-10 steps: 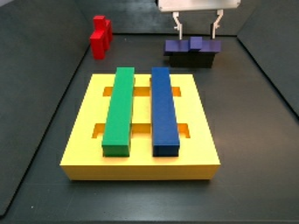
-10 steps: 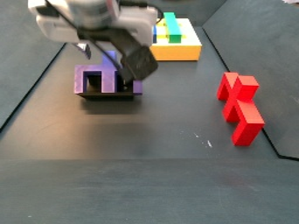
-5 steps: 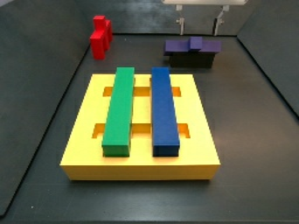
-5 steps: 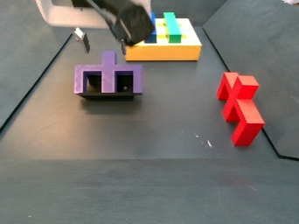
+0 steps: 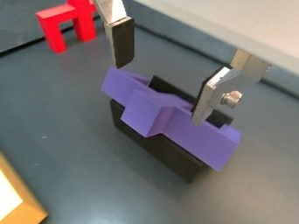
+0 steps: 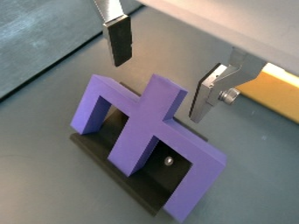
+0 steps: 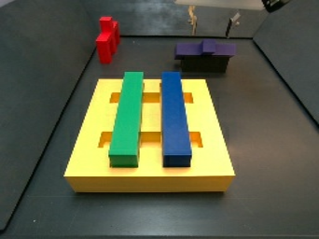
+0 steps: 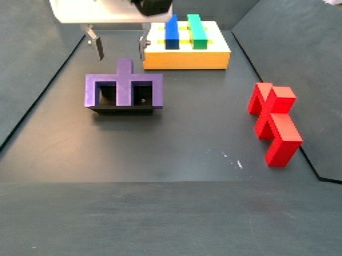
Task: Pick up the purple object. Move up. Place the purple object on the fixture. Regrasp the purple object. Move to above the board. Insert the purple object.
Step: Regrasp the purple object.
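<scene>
We see the gripper (image 5: 176, 72) open and empty, directly above the purple object (image 5: 163, 114) resting on the fixture (image 6: 146, 175). It looks rigid, light, smooth-faced; we'd pinch its raised middle prong.

The purple object (image 8: 124, 90) rests on the black fixture (image 7: 203, 63), crossbar along its notched top, side prongs pointing down. At six o'clock from it in a side view lies the yellow board (image 7: 149, 168), flat, carrying one green and one blue bar. The gripper (image 5: 170, 72) hangs above the purple object, fingers spread, touching nothing.
</scene>
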